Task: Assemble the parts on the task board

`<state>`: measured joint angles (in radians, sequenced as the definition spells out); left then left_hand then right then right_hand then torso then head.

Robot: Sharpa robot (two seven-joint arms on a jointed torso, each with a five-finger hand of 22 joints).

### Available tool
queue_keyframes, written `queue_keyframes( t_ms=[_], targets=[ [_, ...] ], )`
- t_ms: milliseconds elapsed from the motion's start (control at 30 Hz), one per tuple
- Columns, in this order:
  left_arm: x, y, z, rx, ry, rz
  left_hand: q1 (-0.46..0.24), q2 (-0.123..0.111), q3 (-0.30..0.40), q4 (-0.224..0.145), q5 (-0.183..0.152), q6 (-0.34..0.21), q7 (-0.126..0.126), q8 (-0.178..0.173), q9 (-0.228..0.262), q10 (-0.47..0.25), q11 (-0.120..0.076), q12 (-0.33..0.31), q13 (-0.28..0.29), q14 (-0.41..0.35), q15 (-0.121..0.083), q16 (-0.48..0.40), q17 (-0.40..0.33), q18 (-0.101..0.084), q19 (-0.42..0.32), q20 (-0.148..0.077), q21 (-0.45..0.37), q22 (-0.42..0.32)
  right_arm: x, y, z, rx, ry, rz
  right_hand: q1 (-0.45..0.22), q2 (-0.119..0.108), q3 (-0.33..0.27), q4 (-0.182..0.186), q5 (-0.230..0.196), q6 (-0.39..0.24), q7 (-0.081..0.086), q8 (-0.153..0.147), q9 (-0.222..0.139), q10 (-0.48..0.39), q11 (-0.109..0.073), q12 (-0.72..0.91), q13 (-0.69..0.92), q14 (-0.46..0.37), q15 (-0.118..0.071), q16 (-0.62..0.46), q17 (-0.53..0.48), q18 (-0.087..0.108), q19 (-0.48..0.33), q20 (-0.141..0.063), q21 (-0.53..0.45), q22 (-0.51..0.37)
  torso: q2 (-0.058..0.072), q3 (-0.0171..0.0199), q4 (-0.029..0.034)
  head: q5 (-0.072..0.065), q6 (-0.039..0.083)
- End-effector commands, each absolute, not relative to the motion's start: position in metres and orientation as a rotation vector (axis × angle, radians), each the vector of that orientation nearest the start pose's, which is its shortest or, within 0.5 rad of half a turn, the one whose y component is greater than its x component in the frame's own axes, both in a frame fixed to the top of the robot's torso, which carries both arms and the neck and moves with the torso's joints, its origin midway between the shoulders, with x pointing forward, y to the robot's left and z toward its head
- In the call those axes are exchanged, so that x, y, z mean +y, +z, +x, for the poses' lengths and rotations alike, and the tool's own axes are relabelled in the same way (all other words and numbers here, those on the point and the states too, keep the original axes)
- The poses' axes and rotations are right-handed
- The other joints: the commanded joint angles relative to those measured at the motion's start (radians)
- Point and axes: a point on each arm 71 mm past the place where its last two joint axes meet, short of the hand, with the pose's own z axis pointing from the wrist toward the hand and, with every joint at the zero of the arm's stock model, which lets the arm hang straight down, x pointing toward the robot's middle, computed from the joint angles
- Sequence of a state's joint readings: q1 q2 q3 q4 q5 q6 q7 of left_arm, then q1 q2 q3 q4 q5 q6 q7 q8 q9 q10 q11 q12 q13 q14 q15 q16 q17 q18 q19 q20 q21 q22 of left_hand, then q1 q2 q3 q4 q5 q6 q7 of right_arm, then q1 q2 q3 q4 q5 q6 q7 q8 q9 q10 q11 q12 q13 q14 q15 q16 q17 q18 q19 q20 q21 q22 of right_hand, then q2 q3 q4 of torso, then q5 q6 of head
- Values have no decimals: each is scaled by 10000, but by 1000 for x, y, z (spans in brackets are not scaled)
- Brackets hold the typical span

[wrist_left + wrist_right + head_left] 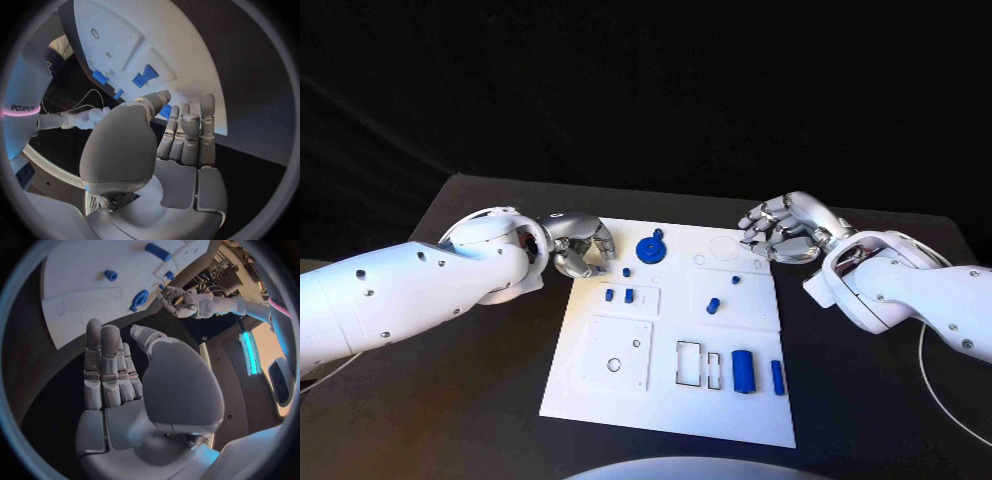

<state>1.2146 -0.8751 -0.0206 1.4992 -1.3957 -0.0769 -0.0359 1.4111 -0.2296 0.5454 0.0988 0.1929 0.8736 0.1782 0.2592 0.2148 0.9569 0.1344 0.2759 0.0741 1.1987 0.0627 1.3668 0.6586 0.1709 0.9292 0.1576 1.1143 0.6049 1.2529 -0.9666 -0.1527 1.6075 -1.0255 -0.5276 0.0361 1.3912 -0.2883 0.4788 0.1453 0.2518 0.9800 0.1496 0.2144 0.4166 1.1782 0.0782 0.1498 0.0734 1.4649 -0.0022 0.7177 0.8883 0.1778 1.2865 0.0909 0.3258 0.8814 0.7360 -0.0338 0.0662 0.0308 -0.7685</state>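
The white task board (672, 400) lies in the middle of the black table. A round blue part (652, 247) sits near its far edge, and small blue pegs (619, 295) stand just in front of it on the left. One more peg (713, 306) stands mid-board, while a blue cylinder (743, 369) and a thin blue bar (777, 377) lie toward the near right. My left hand (577, 245) hovers at the board's far left corner, fingers apart and holding nothing. My right hand (788, 228) hovers at the far right corner, also holding nothing. The wrist views show the left hand (181, 140) and right hand (119, 375) above the board (156, 35) (81, 295).
The board carries a square panel (617, 355) with holes and outlined rectangular slots (691, 363) near its front. Bare black table (473, 400) lies on both sides of the board. The table's far edge runs just behind the hands.
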Motion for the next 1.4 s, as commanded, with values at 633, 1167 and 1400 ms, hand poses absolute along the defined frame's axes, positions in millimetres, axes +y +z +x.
queue_keyframes(
  t_ms=[633,1167,1400],
  targets=[
    [259,-157,487,14966,-14275,-7577,189,211,197,-125,1,274,262,-29,-18,-151,117,486,4,-2152,62,-2751,-3037,142,-1020,68,-1279,-704,-213,-204,441,16969,4870,-3960,-273,-39,-154,-308,-110,369,-94,-514,105,277,-17,-409,-54,643,-44,5393,3584,-756,1038,15,6447,4239,0,-43,22,-513,16],
    [263,-156,486,14729,-14521,-8125,175,210,169,-133,-2,311,261,-9,-11,-152,115,505,1,-2148,59,-2790,-3064,141,-1019,65,-1305,-723,-203,-215,442,17137,4565,-4154,-60,172,736,-125,-82,741,-139,-511,218,609,-81,-390,-20,650,-86,6089,3929,-945,1362,-5,7872,5084,15,-18,8,-509,-16],
    [264,-156,486,14776,-14496,-8169,170,207,161,-135,-3,308,265,-11,-12,-163,118,504,-2,-2146,60,-2799,-3071,141,-1018,65,-1312,-728,-202,-219,443,17185,4181,-4292,-45,210,1038,-102,-96,854,-162,-477,286,708,-106,-397,-6,636,-102,6196,3943,-958,1361,-12,8009,5202,13,-4,3,-500,-42]
  ],
)
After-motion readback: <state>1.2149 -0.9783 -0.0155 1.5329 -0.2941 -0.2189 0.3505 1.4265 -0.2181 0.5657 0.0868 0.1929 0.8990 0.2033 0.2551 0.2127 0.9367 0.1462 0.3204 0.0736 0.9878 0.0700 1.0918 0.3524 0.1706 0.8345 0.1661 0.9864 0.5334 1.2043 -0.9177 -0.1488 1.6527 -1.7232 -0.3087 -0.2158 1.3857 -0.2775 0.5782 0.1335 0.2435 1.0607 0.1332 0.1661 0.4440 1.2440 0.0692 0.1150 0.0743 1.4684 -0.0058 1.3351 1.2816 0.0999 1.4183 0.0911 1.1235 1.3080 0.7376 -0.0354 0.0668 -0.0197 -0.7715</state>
